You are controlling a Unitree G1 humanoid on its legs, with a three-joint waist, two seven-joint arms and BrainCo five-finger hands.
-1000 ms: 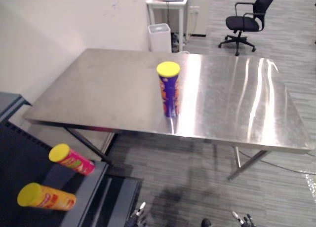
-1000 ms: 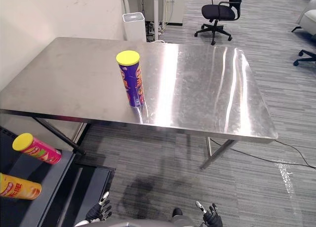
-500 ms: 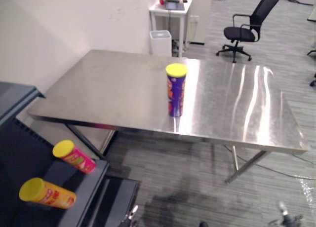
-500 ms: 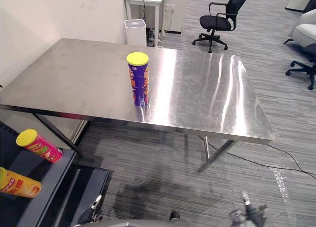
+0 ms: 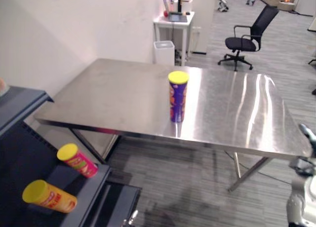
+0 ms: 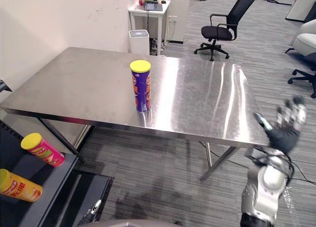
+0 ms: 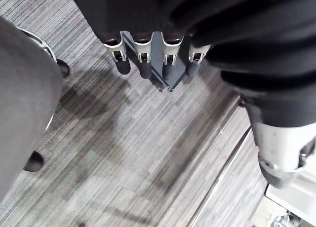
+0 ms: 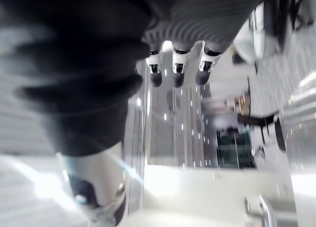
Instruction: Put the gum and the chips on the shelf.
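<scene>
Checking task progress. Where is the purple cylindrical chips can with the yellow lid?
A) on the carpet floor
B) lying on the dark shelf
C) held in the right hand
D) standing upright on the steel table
D: the purple cylindrical chips can with the yellow lid stands upright on the steel table near its front edge. The open right hand is past the table's right corner, apart from the can.

Holds the right hand (image 6: 283, 134), silver dark-tipped fingers under a dark ribbed cover, raised at the right side atop an upright silver-grey forearm (image 6: 260, 187). Spreads those fingers (image 8: 177, 71) straight and upward, thumb angled out toward the left, palm empty. Hangs the left hand (image 7: 144, 56) low, pointing downward, fingers side by side and nearly straight, thumb set apart, likewise empty.
</scene>
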